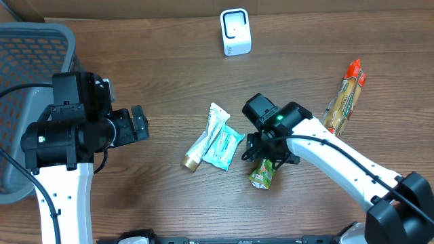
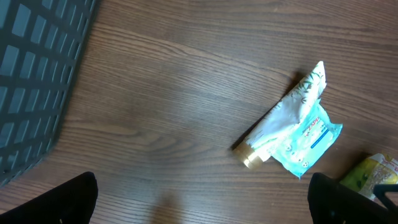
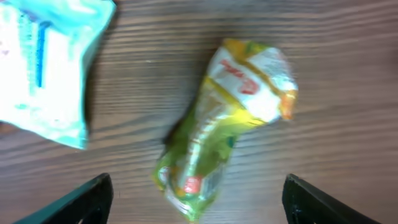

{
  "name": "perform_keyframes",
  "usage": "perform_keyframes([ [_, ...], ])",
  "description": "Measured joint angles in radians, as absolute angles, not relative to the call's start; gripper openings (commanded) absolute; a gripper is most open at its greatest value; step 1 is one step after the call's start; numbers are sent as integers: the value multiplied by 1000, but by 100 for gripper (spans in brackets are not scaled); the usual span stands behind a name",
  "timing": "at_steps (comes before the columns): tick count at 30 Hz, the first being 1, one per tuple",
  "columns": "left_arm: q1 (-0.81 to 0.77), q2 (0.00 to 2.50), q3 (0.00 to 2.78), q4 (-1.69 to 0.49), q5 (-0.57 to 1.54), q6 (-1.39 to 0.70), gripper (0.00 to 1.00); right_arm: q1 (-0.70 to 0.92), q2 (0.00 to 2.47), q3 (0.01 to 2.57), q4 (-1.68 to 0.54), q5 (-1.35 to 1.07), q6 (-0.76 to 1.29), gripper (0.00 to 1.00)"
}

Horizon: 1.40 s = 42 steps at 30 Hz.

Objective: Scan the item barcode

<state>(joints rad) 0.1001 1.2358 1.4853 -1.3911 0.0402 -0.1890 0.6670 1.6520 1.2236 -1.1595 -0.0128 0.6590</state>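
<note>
Overhead view: the right gripper [image 1: 270, 157] is seen poised directly above a green and yellow pouch [image 1: 262, 173], which lies near the front middle of the wooden table [image 1: 169, 61]. In the right wrist view its two dark fingers [image 3: 81, 199] are spread wide to either side of the pouch. The pouch is laid flat on the wood and is touched by neither finger; nothing is grasped. Print on the pouch is too blurred to be read. Just to the left of the pouch a teal packet [image 1: 224, 147] is shown, touching a white tube [image 1: 207, 135] with a gold cap [image 1: 189, 163]. A white barcode scanner [image 1: 235, 32] is stood at the table's far side, well apart from the pouch. An orange and tan snack packet [image 1: 344, 102] is laid at the right. The left gripper [image 1: 141, 123] is held over bare wood near a grey basket [image 1: 27, 61]. Its fingertips [image 2: 68, 199] are pictured wide apart in the left wrist view, with nothing between them.
</note>
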Motion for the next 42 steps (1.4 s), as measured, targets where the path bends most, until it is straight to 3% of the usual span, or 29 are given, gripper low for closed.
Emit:
perform_keyframes([
  [5,100,1236,1485,-1391,40,-189,99,683,1652,1111,-1059,-94,660,82],
  [11,100,1236,1485,-1391,40,-189,100,692,1652,979,-984,-146,678,71],
  [12,100,1236,1485,-1391,40,-189,99,692,1652,971,-977,-150,678,63],
  [15,100,1236,1485,-1391,40,-189,99,692,1652,956,-962,-167,679,20],
  [16,100,1236,1485,-1391,40,-189,100,692,1652,955,-962,-173,680,12],
  [19,100,1236,1485,-1391,40,-189,100,693,1652,953,-971,-171,684,4],
  [28,100,1236,1485,-1391,40,-189,100,691,1649,971,-1011,-205,567,4],
  [37,100,1236,1485,-1391,40,-189,100,652,1557,1016,-872,-580,200,4],
  [42,100,1236,1485,-1391,40,-189,100,585,1583,1009,-819,-670,51,4],
])
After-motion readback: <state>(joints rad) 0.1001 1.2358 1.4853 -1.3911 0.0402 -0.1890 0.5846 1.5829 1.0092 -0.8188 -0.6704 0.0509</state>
